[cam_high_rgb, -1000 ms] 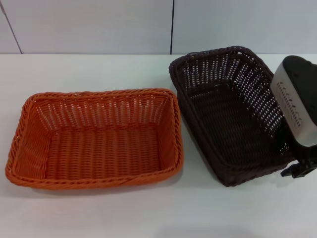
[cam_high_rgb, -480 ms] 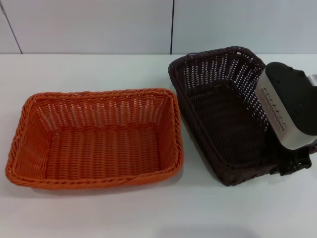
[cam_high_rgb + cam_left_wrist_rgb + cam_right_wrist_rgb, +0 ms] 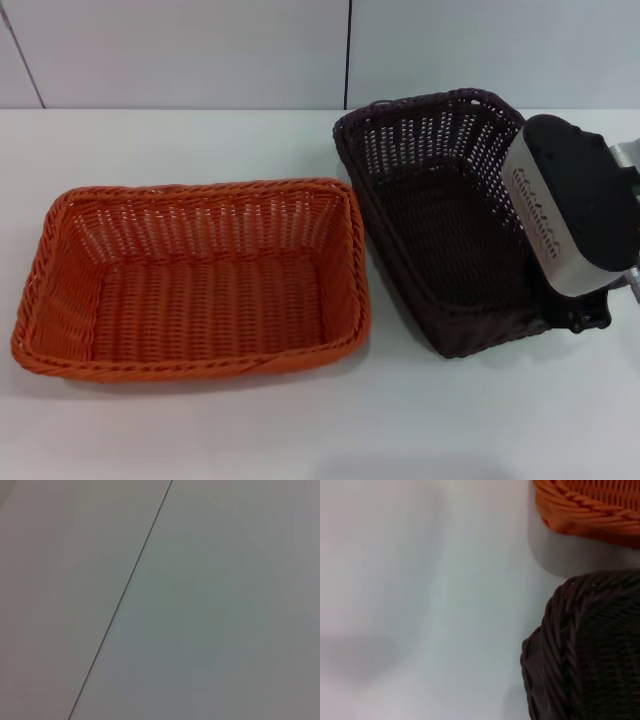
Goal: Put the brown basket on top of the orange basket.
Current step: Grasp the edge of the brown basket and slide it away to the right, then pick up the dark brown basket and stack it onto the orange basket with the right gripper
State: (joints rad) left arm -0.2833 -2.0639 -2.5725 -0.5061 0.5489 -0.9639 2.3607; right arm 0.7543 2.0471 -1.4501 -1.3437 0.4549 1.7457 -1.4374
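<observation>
- The orange basket [image 3: 190,280] lies flat on the white table [image 3: 200,430], at about 9 o'clock in the head view, its opening facing up
- The brown basket [image 3: 440,215] sits just beside it at about 3 o'clock, a narrow strip of table between the two rims; it is tilted, and whether its near end touches the table I cannot tell
- The right gripper [image 3: 585,312] is at the brown basket's right-hand long rim, near the front corner, its black and silver housing covering that rim; its fingers are slightly open and closing, but whether they have hold of the weave, I cannot tell
- The right wrist view shows the brown basket's braided corner with the orange basket's rim [image 3: 590,505] beyond it
- The left wrist view shows only a pale wall panel [image 3: 210,605] with a thin dark seam
</observation>
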